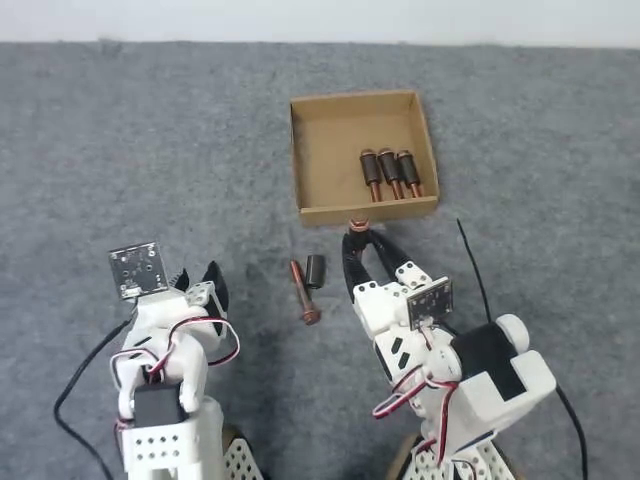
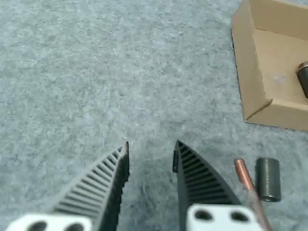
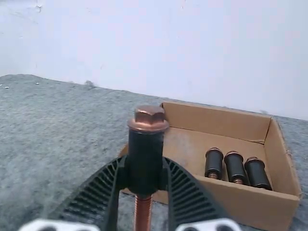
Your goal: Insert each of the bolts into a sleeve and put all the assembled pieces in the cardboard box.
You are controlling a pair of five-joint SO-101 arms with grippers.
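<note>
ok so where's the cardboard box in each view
High view: cardboard box in the upper middle of the picture, its near wall just past the right tool and its sleeved bolt.
Left wrist view: one corner of it, beyond the loose sleeve and loose bolt.
Right wrist view: behind the held sleeved bolt, open side up.
Shared landmark: the assembled pieces lying inside it, beside one wall.

You see copper bolts (image 1: pixel 303 290), black sleeves (image 1: pixel 316 270), a brown cardboard box (image 1: pixel 365 211), a mottled grey carpet (image 1: pixel 150 150), and a ribbed black left gripper (image 2: pixel 152 144).
</note>
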